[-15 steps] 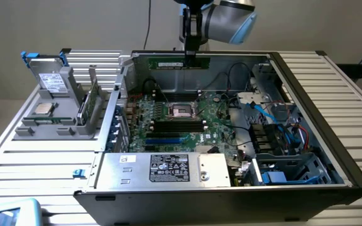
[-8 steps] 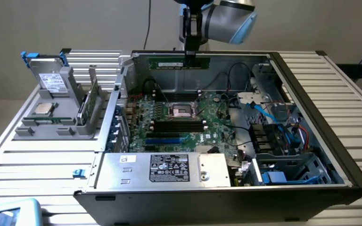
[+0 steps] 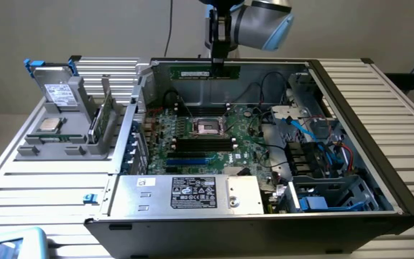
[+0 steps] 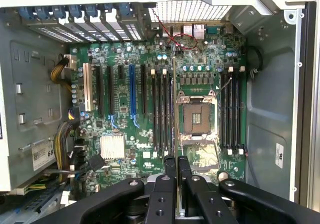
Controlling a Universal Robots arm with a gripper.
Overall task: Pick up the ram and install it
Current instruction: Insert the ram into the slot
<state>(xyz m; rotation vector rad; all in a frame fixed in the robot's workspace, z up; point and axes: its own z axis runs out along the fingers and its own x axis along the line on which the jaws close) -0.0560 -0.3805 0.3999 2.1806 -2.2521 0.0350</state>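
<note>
Over on the exterior view's left sits a grey rack (image 3: 63, 148) of spare parts. Further right, above the open computer case (image 3: 365, 136), the gripper (image 3: 219, 63) hangs with its jaws pinched almost together on the ram (image 3: 192, 72), held level, high above the motherboard (image 3: 243, 140)

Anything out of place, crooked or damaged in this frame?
Nothing stands out. The ram hangs level in the gripper, which is shut on it, above the open computer case; the motherboard looks intact.
</note>
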